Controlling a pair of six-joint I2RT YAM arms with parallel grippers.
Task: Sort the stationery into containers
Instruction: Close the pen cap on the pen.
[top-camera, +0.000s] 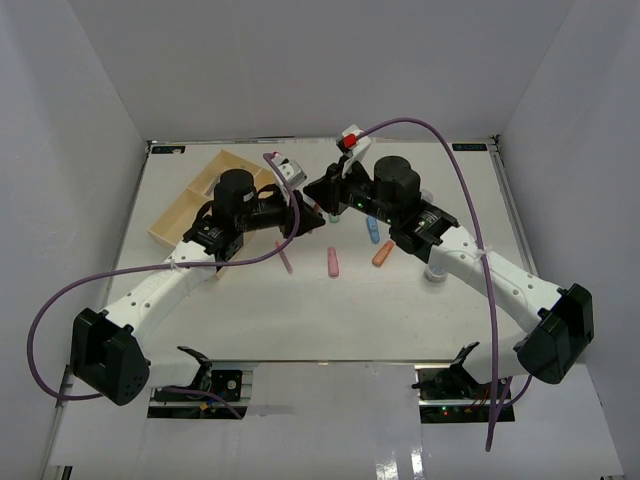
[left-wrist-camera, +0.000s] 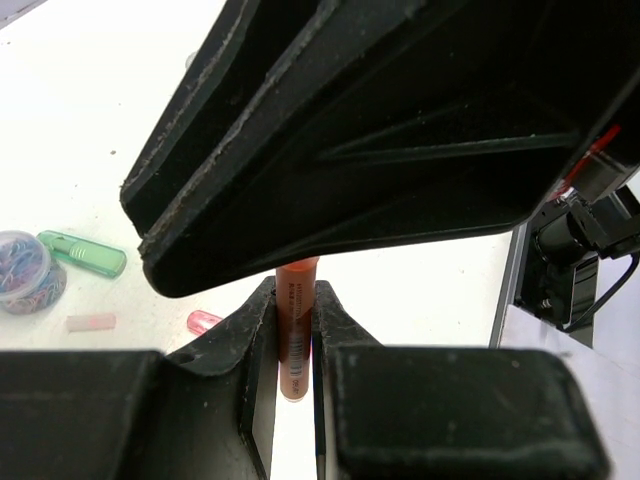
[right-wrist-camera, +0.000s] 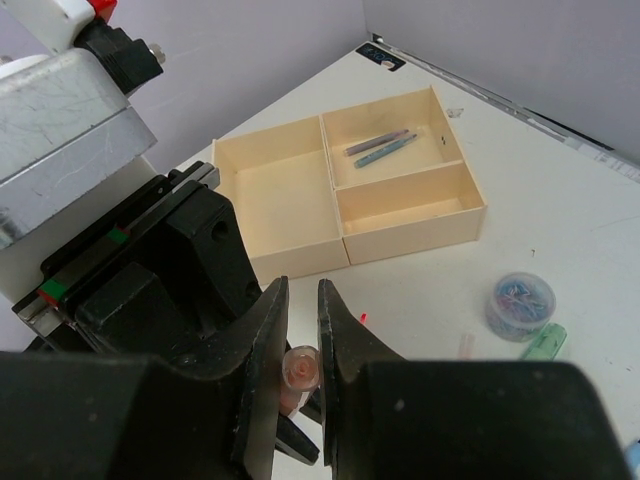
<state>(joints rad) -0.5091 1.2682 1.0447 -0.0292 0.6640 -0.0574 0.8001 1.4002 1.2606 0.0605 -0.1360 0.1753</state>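
Note:
A short orange marker (left-wrist-camera: 296, 340) is gripped from both ends. My left gripper (left-wrist-camera: 295, 292) is shut on its barrel. My right gripper (right-wrist-camera: 302, 300) is shut on its round end (right-wrist-camera: 300, 368). In the top view the two grippers meet tip to tip, left (top-camera: 303, 216) and right (top-camera: 319, 196), above the middle of the table, and they hide most of the marker. The cream tray (right-wrist-camera: 300, 262) lies at the back left (top-camera: 192, 195), with two thin pens (right-wrist-camera: 381, 148) in one far compartment. Its other compartments that show are bare.
On the table lie a pink marker (top-camera: 333, 262), an orange marker (top-camera: 383, 255), a blue marker (top-camera: 372, 231) and a thin pink pen (top-camera: 286, 256). A green marker (left-wrist-camera: 85, 253) lies beside a round jar of clips (left-wrist-camera: 24, 270). Another jar (top-camera: 435, 270) stands under the right forearm.

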